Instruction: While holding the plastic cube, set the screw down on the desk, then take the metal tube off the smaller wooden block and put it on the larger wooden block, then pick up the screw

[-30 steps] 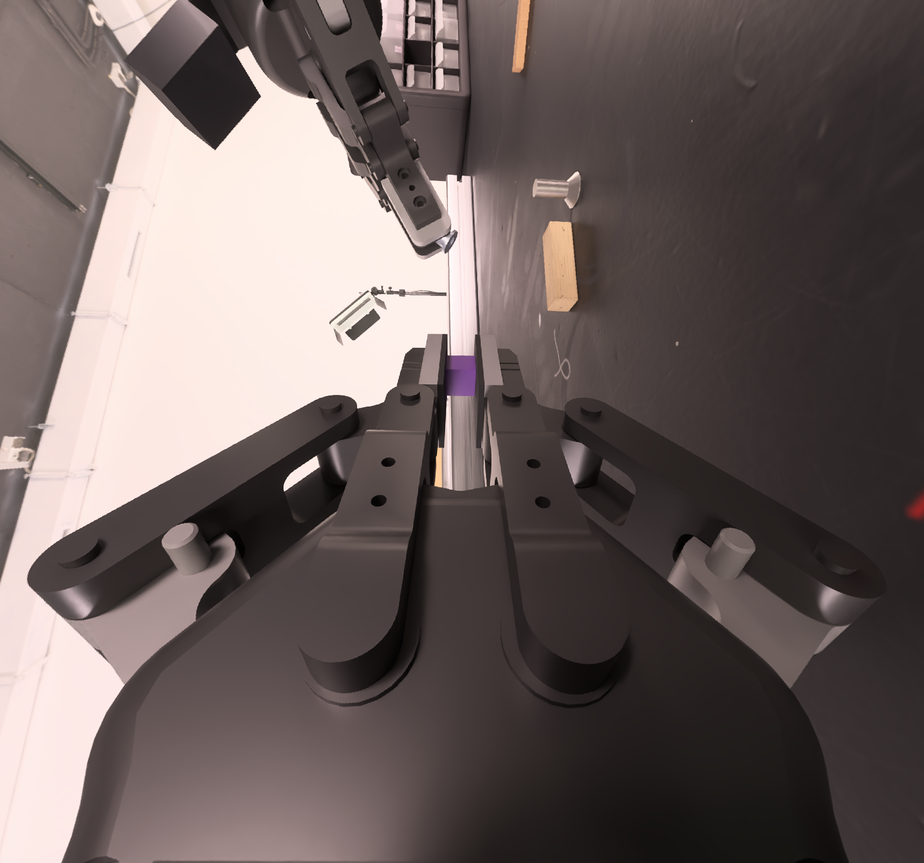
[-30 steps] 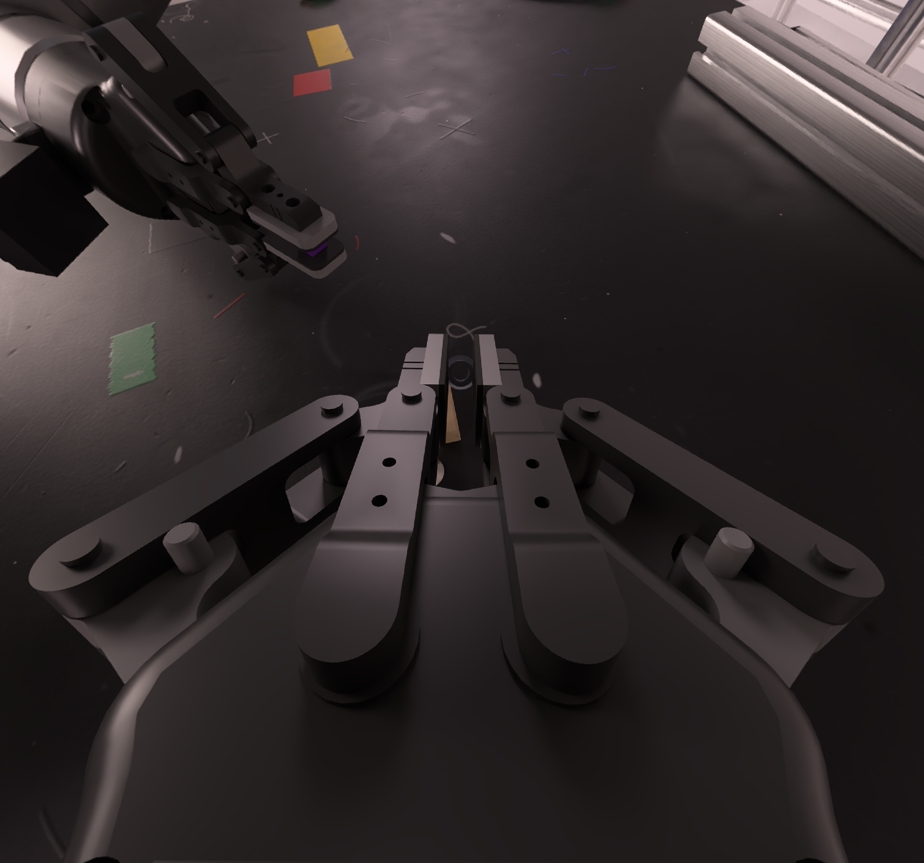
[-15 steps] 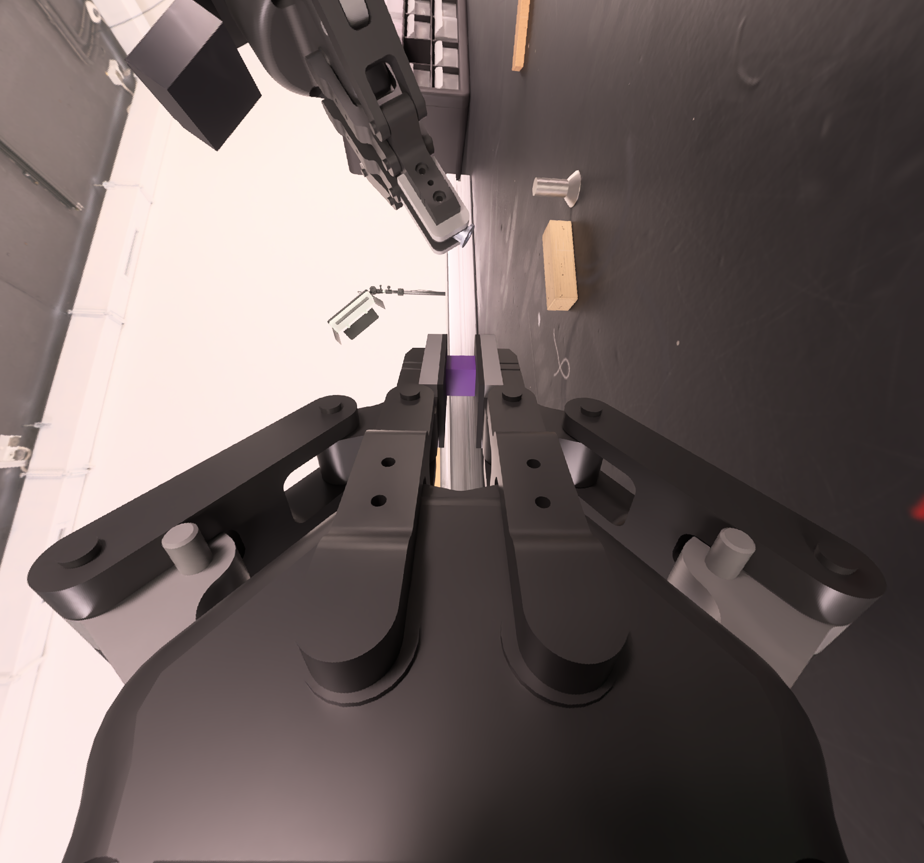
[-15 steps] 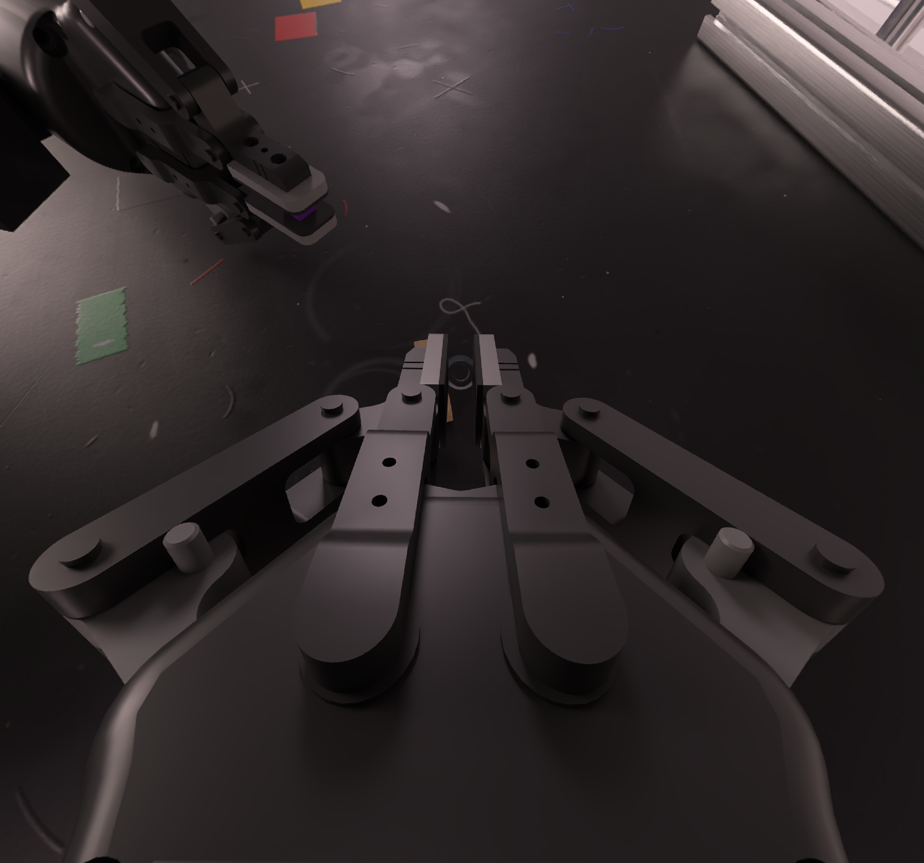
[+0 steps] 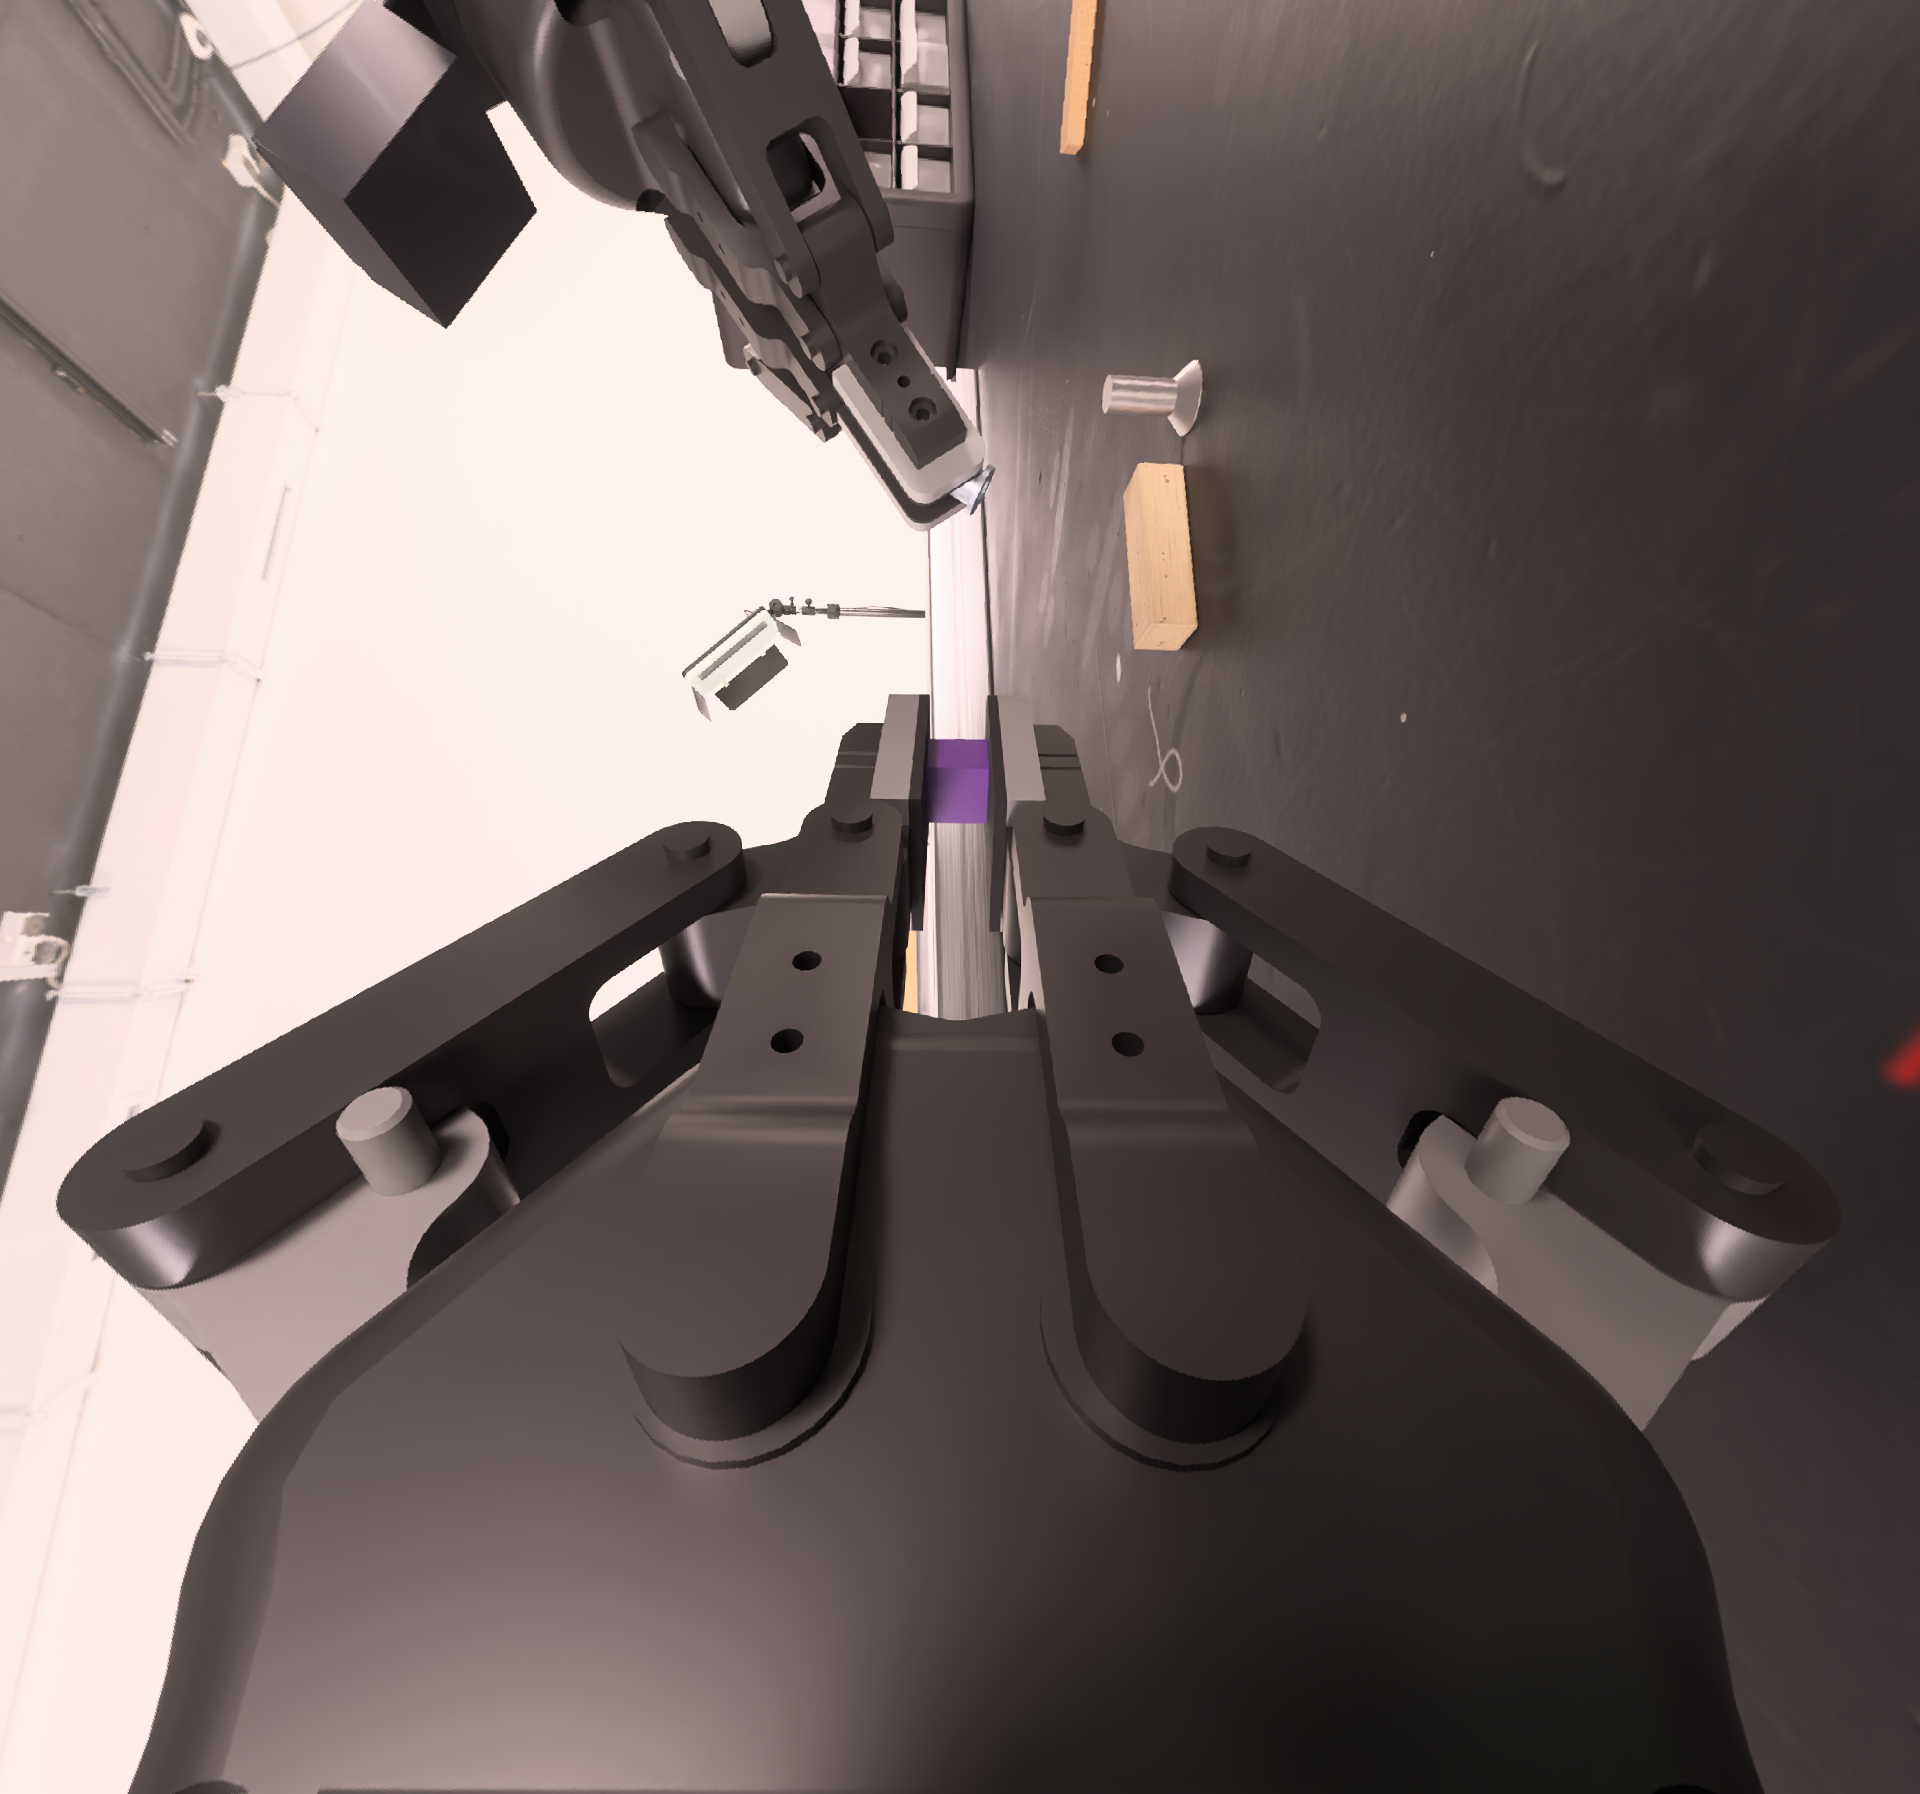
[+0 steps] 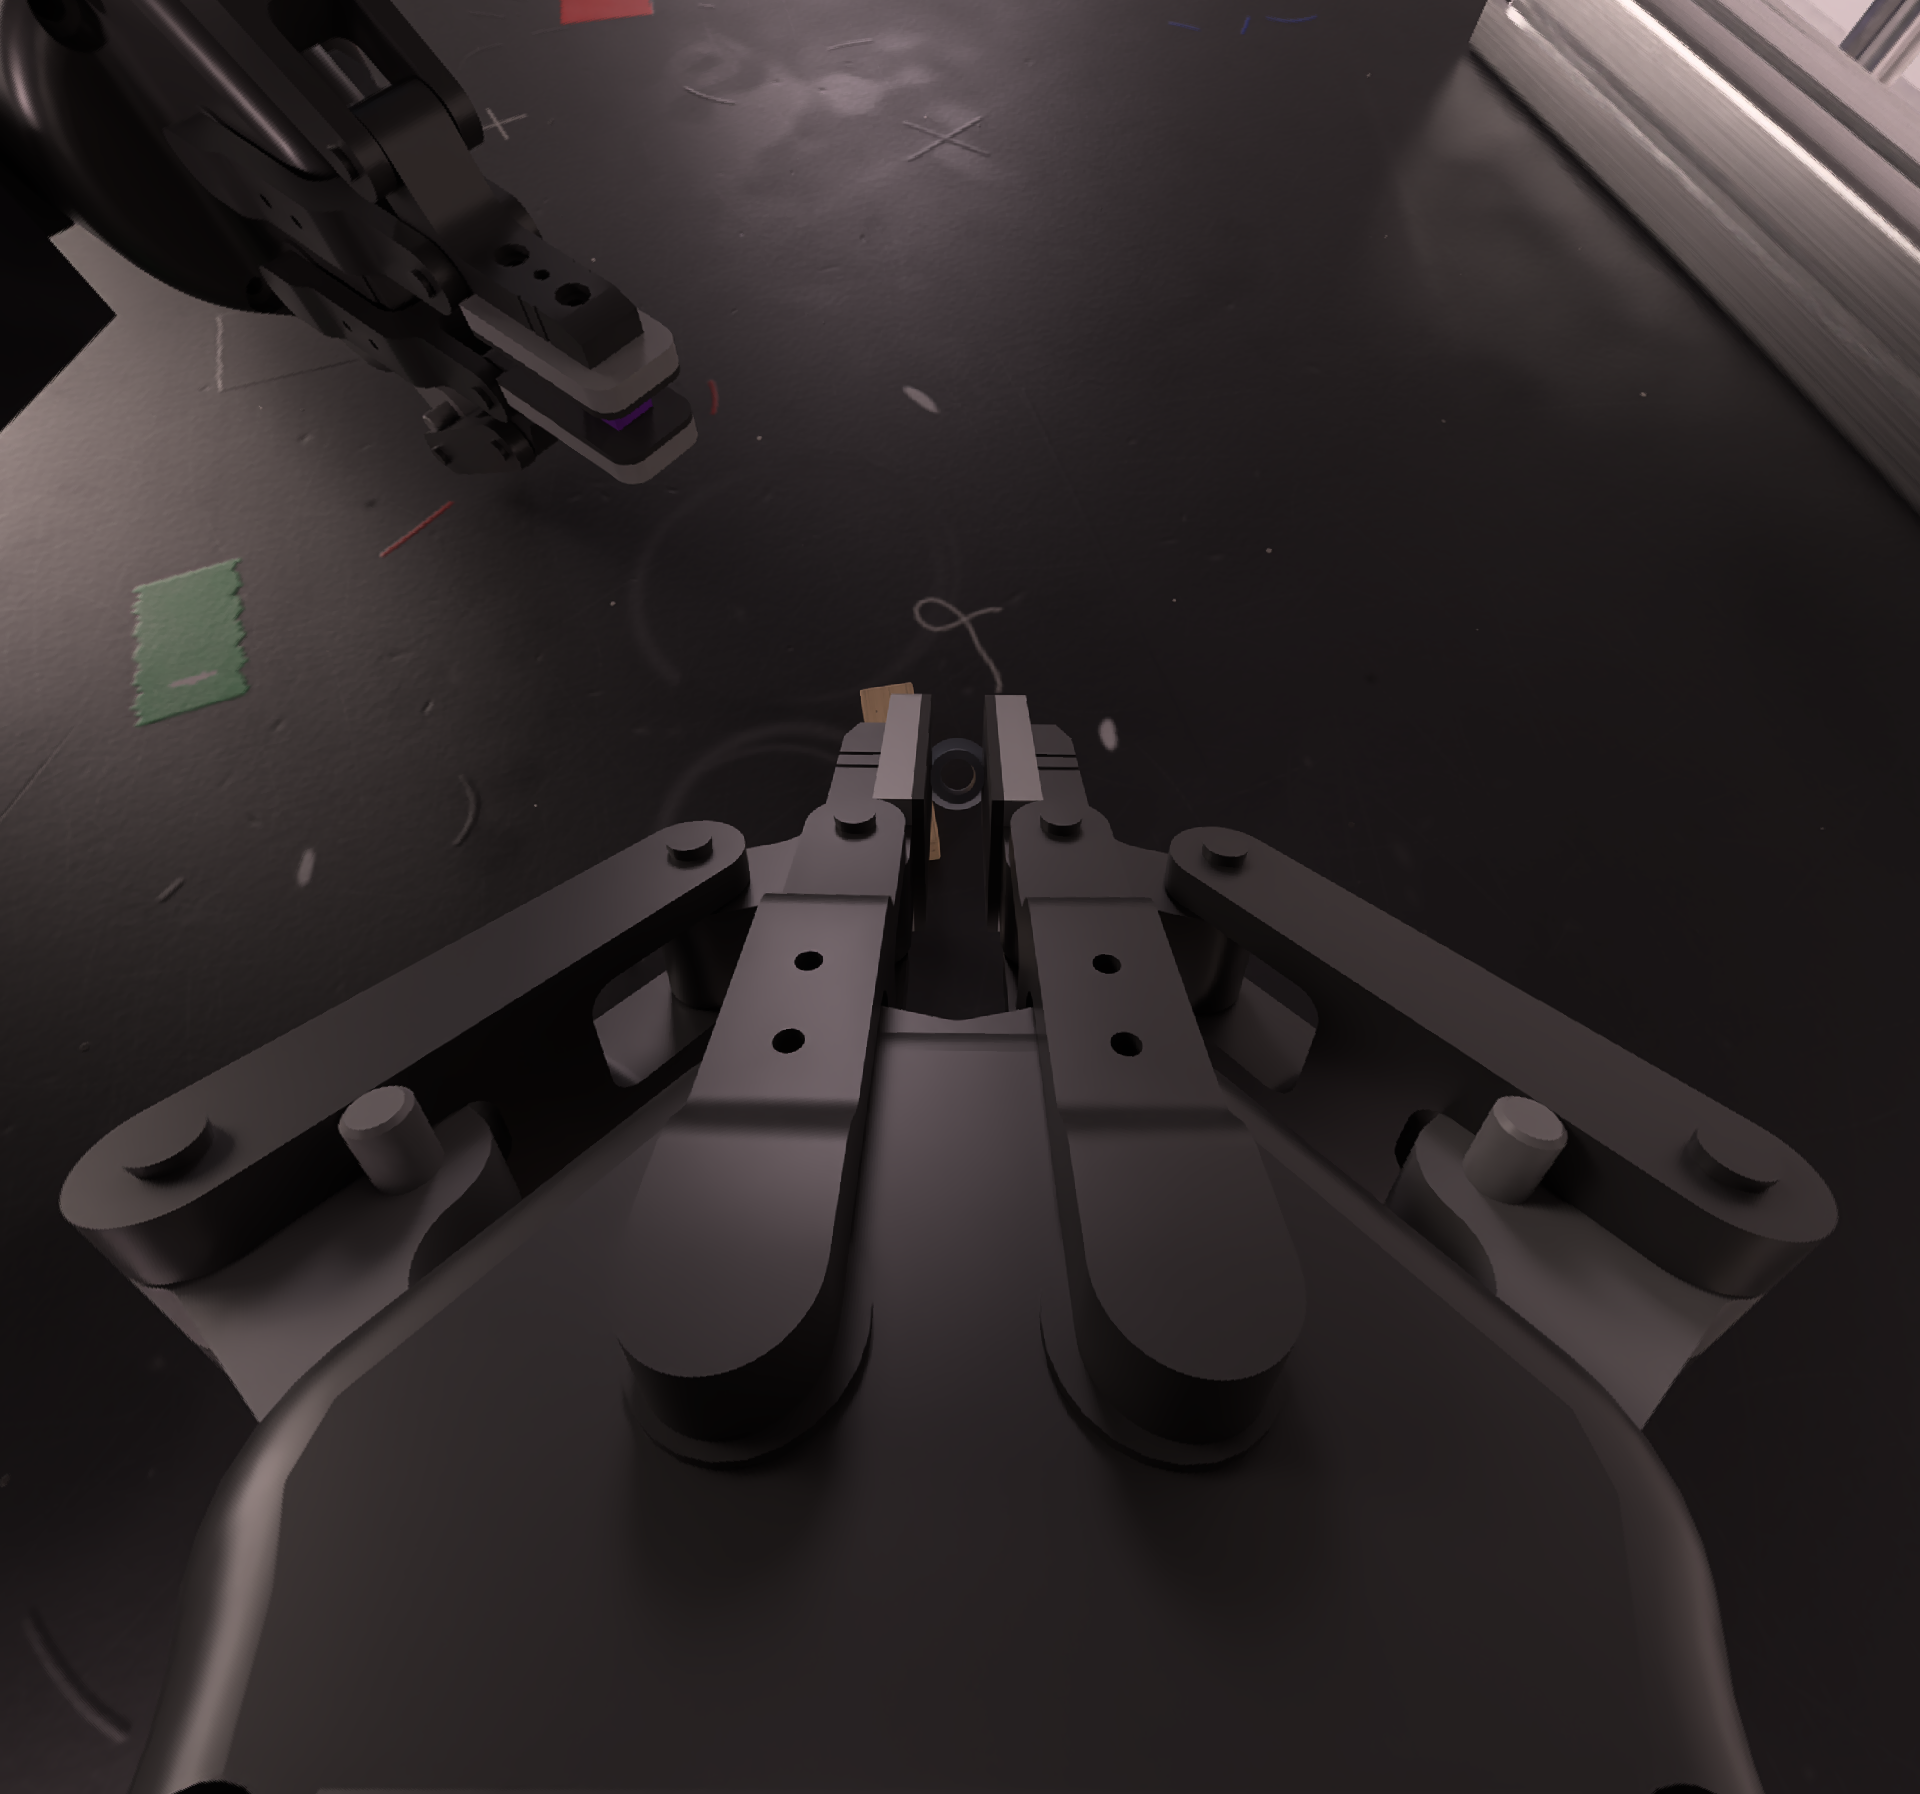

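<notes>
The left gripper (image 5: 957, 747) clamps the purple plastic cube (image 5: 956, 782). The right gripper (image 6: 957, 745) pinches the metal tube (image 6: 958, 776) above the desk (image 6: 1195, 456).

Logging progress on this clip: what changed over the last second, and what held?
The right claw, shut on the metal tube, came down toward the desk near the wooden block. Nothing was let go or taken. The left claw stayed put, clamped on the purple plastic cube. Both blocks and the screw did not move.
</notes>
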Motion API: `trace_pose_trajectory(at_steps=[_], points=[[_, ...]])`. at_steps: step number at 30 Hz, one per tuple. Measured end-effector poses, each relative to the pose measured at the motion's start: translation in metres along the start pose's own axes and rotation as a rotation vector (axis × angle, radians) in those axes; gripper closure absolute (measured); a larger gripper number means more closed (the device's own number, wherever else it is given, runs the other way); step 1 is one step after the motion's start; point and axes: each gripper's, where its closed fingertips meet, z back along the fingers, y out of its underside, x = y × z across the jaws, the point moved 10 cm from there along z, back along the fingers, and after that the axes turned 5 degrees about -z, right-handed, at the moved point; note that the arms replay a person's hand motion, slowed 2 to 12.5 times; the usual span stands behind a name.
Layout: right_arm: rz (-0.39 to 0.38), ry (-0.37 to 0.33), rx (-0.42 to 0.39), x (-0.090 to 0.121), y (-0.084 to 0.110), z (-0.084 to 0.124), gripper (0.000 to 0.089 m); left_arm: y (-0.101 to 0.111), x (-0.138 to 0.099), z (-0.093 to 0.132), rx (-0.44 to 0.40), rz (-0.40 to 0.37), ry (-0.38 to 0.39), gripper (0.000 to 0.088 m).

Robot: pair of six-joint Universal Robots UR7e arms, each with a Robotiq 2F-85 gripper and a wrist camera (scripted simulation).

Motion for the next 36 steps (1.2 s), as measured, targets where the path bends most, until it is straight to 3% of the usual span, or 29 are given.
trace_pose_trajectory(at_steps=[22, 36], points=[[0.081, 0.056, 0.088, 0.0055, -0.0020, -0.0049, 0.0806, -0.0017, -0.0015, -0.0002, -0.019, -0.013, 0.009, 0.0787], [0.120, 0.077, 0.102, 0.0086, -0.0042, -0.0093, 0.0806, -0.0024, -0.0020, -0.0001, -0.028, -0.016, 0.012, 0.0787]])
